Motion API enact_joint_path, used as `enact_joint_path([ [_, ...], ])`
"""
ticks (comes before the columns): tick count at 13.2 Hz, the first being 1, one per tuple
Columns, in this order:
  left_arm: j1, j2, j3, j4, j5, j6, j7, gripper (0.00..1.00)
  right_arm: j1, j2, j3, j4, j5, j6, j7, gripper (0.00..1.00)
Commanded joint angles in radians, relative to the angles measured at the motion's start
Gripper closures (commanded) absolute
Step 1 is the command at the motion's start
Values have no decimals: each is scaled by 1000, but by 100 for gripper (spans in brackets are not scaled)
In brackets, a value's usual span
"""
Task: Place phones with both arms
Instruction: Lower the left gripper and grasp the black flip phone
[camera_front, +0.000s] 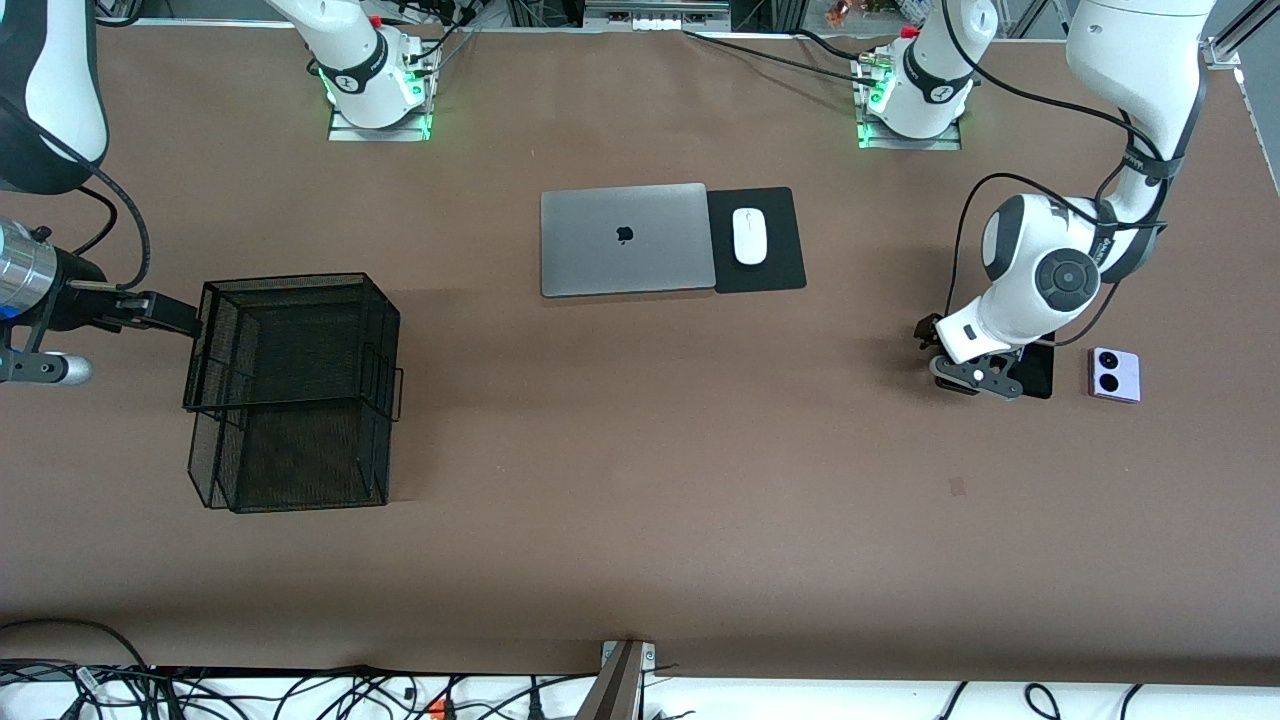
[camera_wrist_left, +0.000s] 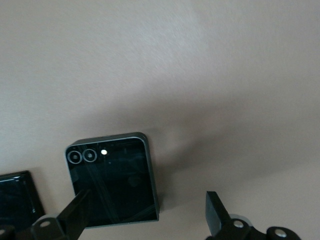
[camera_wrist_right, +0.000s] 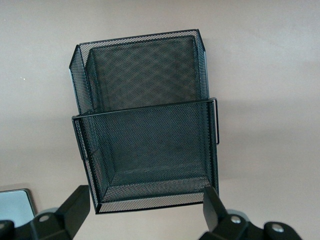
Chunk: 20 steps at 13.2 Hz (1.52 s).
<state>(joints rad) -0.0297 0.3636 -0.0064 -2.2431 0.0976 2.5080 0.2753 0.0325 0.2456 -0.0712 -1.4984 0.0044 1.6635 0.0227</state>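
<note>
Step in hand: approach to grasp. Left pincer hangs wide open, empty, over the black flip phone. Slab phone lies just beside it; lavender flip phone probably untouched. Next: descend, close. Right pincer (open, empty) waits above the mesh basket.

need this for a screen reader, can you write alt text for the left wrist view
The open left gripper hangs low over a small squarish black flip phone lying flat on the brown table, one finger overlapping the phone and the other off its edge. A corner of a second black phone shows beside it.
</note>
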Motion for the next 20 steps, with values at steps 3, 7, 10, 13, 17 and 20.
enact_joint_path([
  [3, 48, 55, -1, 3, 4, 78, 116, 0, -2, 7, -1, 21, 16, -16, -24, 0],
  [7, 71, 80, -1, 31, 4, 94, 139, 0, -2, 9, -1, 21, 16, -16, -24, 0],
  [10, 76, 83, -1, 46, 4, 94, 139, 0, -2, 7, -1, 21, 16, -16, -24, 0],
  [13, 76, 106, -1, 59, 2, 106, 136, 0, -2, 9, -1, 21, 16, -16, -24, 0],
  [17, 76, 127, -1, 57, 2, 132, 131, 0, -2, 9, -1, 21, 16, -16, -27, 0],
  [20, 79, 143, -1, 59, 2, 153, 122, 0, -2, 9, -1, 21, 17, -16, -29, 0],
])
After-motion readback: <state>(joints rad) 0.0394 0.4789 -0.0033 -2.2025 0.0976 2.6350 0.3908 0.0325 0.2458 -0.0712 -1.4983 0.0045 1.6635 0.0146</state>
